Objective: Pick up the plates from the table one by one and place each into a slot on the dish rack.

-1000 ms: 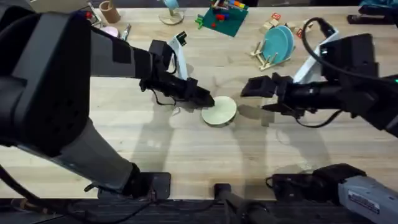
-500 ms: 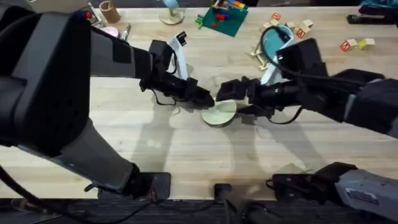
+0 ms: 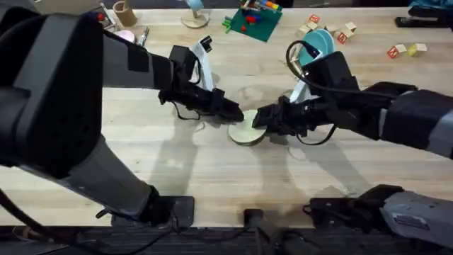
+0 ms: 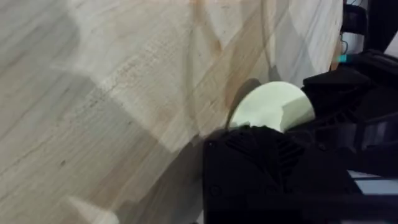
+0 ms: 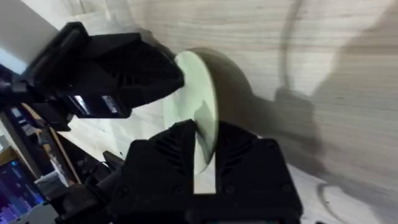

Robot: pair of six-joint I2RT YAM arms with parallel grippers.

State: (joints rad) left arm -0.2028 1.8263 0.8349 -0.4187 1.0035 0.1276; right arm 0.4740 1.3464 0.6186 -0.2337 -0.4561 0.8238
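Observation:
The cream-yellow plate (image 3: 248, 132) is tilted up slightly at the middle of the table (image 3: 212, 177). My left gripper (image 3: 237, 115) is shut on its left rim. My right gripper (image 3: 260, 122) reaches in from the right and is closing on the opposite rim. In the right wrist view the plate (image 5: 198, 106) runs edge-on into the narrow gap between my fingers (image 5: 249, 168). The left wrist view shows the plate (image 4: 270, 109) past my own finger, with the other gripper (image 4: 348, 118) behind it. The turquoise plate (image 3: 318, 40) stands in the dish rack (image 3: 291, 61), which the right arm largely covers.
A green baseplate with toy bricks (image 3: 253, 21) lies at the back centre. Wooden letter blocks (image 3: 405, 49) are scattered at the back right. A pink dish (image 3: 126, 35) and a brown cup (image 3: 124, 12) sit at the back left. Bare tabletop lies in front of the grippers.
My right arm swung left from the rack side across the table and closed in on the cream plate's right rim. My left gripper kept holding the plate in place.

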